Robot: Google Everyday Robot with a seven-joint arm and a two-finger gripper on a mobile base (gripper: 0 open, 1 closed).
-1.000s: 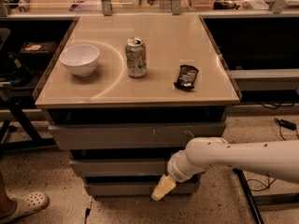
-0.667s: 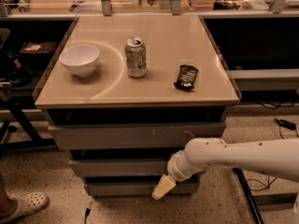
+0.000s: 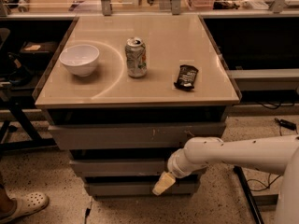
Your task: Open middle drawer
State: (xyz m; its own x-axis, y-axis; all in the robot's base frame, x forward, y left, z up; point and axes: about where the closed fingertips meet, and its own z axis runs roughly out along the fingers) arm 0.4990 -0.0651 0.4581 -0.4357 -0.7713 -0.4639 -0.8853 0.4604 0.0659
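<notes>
A square tan table (image 3: 163,31) seen from above and in front, with three grey drawer fronts stacked beneath it. On the tabletop, a white bowl (image 3: 79,59) sits at the left, a drink can (image 3: 136,57) stands upright near the centre, and a dark snack bar (image 3: 186,76) in its wrapper lies to the right, all well apart from each other.

Below the tabletop, the top drawer (image 3: 126,136) has a taller front with pale scratch marks. The middle drawer (image 3: 117,167) is the plain grey front just under it and appears to be closed, though the dim light makes this hard to confirm. The bottom drawer (image 3: 117,188) shows as the lowest strip.

A white robot arm (image 3: 233,153) reaches in from the right edge, its rounded wrist overlapping the right end of the middle drawer's front. The cream-coloured gripper (image 3: 163,183) points down and to the left, sitting in front of the bottom drawer, just below the middle drawer's lower edge. Whether it is clenched or released cannot be told.

On the speckled floor at lower left, a pale clog (image 3: 25,204) is on someone's foot.
</notes>
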